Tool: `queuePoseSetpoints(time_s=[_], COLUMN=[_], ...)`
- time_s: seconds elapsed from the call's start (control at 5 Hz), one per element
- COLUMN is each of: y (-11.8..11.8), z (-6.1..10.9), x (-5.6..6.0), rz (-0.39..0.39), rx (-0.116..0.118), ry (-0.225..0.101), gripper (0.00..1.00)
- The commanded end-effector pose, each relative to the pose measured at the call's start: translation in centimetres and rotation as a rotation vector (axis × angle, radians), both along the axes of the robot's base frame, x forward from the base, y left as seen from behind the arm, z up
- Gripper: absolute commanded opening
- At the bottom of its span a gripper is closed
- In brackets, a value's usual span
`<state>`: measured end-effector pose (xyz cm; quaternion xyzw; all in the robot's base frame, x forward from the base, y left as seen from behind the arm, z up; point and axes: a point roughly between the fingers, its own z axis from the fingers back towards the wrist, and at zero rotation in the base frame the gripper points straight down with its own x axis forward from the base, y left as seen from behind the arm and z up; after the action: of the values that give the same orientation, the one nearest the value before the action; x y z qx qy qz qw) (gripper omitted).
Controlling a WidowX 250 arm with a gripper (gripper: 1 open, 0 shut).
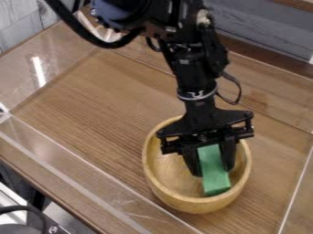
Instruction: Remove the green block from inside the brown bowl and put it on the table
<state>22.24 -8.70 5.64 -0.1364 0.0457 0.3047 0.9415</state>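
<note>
The brown bowl (158,179) sits on the table (86,102) at the lower right of the view. Inside it the green block (219,175) stands tilted, its lower end on the bowl's floor and its upper end between the black fingers. My gripper (206,161) points steeply down into the bowl and is shut on the green block's upper part. The arm rises from the bowl toward the top centre and hides the bowl's far rim.
Low clear acrylic walls border the tabletop: one along the left (27,64), one along the near edge (86,174), one at the right (301,183). The bowl lies close to the near wall. Bare wood stretches left of the bowl.
</note>
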Motion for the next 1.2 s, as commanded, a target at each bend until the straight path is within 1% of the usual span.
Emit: queuePoseSetpoints(time_s=[0.0, 0.6, 1.0], y=[-0.7, -1.4, -1.8], z=[1.3, 1.7, 1.8], x=[0.5, 0.4, 0.3], rz=[0.007, -0.011, -0.024], rx=[-0.011, -0.004, 0.0], ry=[-0.049, -0.039, -0.038], gripper=[0.0, 0.0, 0.0])
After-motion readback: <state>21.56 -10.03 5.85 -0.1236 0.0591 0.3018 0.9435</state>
